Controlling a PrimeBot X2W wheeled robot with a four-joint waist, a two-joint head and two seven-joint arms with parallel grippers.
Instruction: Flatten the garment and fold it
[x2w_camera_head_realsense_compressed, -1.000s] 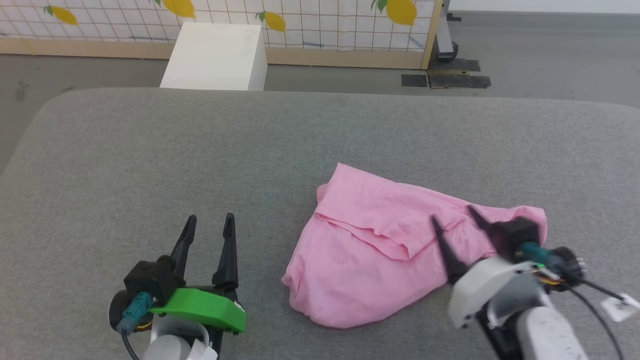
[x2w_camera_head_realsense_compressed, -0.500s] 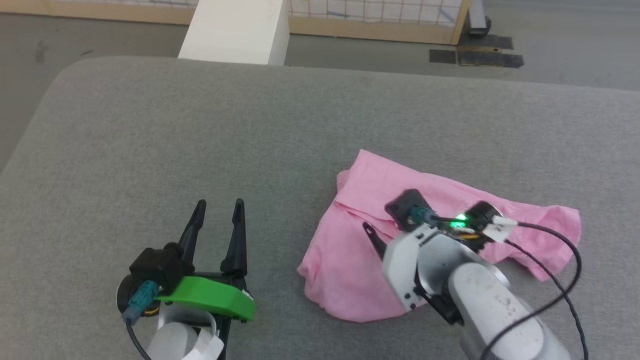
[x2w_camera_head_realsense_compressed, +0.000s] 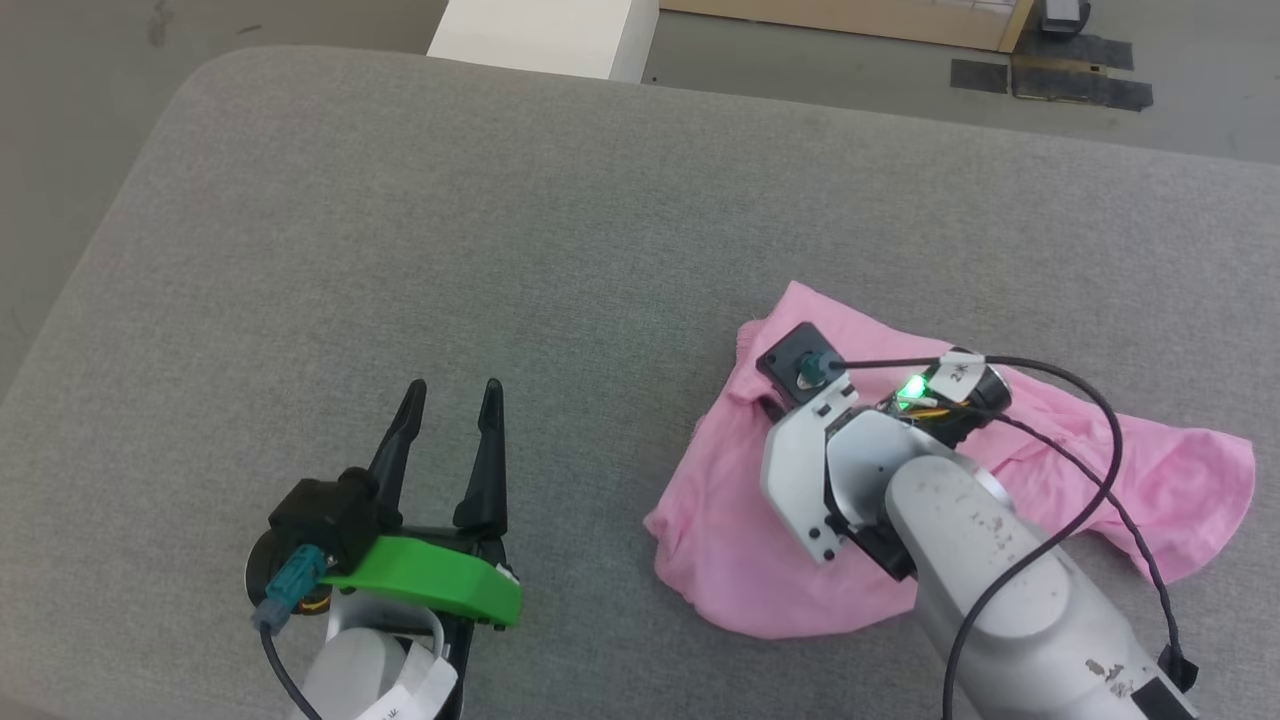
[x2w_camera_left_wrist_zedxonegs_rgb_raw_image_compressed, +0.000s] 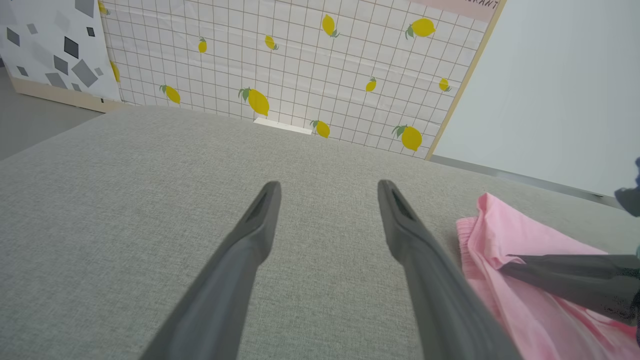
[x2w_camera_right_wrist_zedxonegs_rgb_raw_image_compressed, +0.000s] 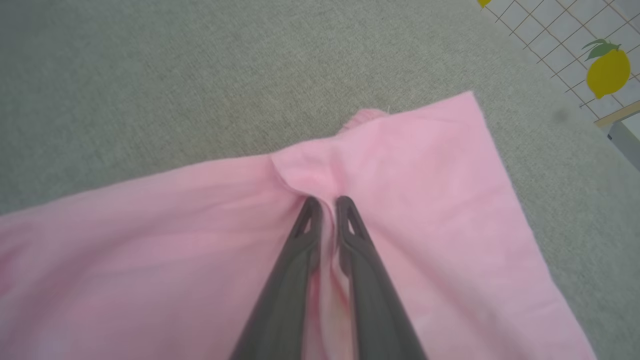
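Well, I see the big grey pad (x2w_camera_head_realsense_compressed: 400, 250) in front of my robot, and the pink garment (x2w_camera_head_realsense_compressed: 1180, 490) lies crumpled on its right part. My right gripper (x2w_camera_right_wrist_zedxonegs_rgb_raw_image_compressed: 328, 202) points down into the garment, and its two fingers are pressed close together with a ridge of pink cloth pinched between them. My left gripper (x2w_camera_head_realsense_compressed: 453, 390) is over bare grey pad, left of the garment and not touching it, fingers spread apart.
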